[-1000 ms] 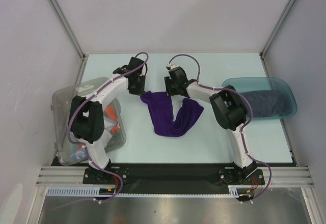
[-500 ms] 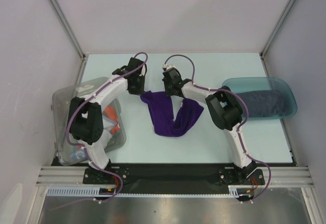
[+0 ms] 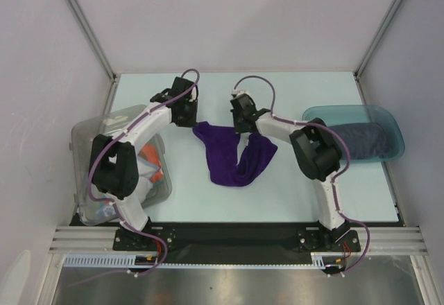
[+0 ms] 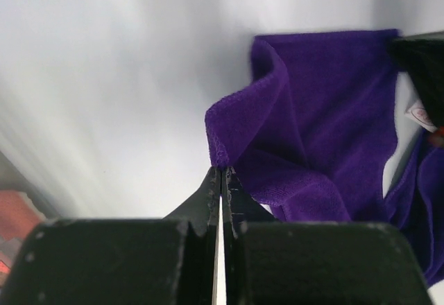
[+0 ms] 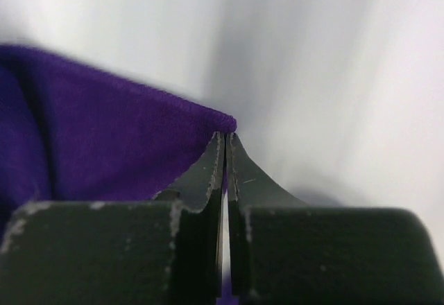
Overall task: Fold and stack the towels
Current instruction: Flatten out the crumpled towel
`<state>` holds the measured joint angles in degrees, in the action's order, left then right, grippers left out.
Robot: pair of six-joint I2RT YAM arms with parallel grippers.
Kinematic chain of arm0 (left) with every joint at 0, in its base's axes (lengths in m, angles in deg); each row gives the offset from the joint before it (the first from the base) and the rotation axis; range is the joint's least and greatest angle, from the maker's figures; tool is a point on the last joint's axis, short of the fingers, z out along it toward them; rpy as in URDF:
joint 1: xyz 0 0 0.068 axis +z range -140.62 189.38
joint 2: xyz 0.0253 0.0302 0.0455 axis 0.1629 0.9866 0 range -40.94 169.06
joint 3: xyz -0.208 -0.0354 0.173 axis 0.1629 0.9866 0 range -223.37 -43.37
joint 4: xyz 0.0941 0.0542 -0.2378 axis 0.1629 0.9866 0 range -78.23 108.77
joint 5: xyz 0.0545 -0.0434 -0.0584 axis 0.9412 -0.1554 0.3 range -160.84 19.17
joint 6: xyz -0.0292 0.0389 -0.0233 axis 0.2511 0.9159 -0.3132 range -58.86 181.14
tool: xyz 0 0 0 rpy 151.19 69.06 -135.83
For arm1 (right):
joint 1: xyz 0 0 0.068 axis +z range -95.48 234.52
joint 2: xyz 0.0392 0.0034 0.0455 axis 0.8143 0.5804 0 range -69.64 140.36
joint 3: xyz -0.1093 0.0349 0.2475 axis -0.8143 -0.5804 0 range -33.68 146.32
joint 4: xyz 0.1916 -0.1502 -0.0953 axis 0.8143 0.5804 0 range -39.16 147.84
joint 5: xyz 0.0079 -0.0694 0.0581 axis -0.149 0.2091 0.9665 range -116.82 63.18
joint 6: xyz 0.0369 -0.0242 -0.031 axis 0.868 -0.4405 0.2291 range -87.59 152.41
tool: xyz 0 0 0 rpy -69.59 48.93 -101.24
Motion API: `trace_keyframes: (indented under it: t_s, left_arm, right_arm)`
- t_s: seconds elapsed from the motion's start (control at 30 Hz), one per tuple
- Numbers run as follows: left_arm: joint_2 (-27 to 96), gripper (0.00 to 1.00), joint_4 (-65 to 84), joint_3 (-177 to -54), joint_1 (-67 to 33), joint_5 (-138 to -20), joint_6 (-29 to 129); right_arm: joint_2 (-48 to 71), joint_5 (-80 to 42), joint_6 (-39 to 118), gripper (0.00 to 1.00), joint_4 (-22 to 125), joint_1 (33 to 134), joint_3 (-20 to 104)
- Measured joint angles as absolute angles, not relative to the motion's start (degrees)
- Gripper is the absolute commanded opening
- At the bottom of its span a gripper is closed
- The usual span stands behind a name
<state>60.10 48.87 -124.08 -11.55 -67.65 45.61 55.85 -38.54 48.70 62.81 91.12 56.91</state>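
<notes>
The purple towel (image 3: pixel 232 156) is soft matt cloth with a short fuzzy pile. The left tool (image 4: pixel 222 173) and right tool (image 5: pixel 225 138) are matt black plastic, lightly scuffed. The tabletop (image 3: pixel 312 187) looks smooth and matt. The bin (image 3: pixel 87 132) is clear plastic, the tray (image 3: pixel 397 135) translucent teal plastic.

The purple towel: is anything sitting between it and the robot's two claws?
Nothing visible is. The left gripper and the right gripper are each shut on a corner of the purple towel.

The left arm (image 3: pixel 114 170) hides part of the clear bin (image 3: pixel 82 138). From above, both arms cover the held corners of the purple towel (image 3: pixel 218 156).
</notes>
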Motion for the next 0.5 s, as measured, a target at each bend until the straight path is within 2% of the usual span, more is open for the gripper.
trace_keyframes:
  t_s: [0.23,0.5]
  left_arm:
    - [56.93,0.0,50.07,-129.28,-11.44,-70.06,51.4]
    - [38.41,0.0,48.5,-137.94,-11.49,-78.8,56.53]
  right_arm:
    - [33.95,-39.83,47.48,0.0,65.08,84.72,45.46]
    - [0.95,-47.42,44.33,0.0,64.27,86.29,45.11]
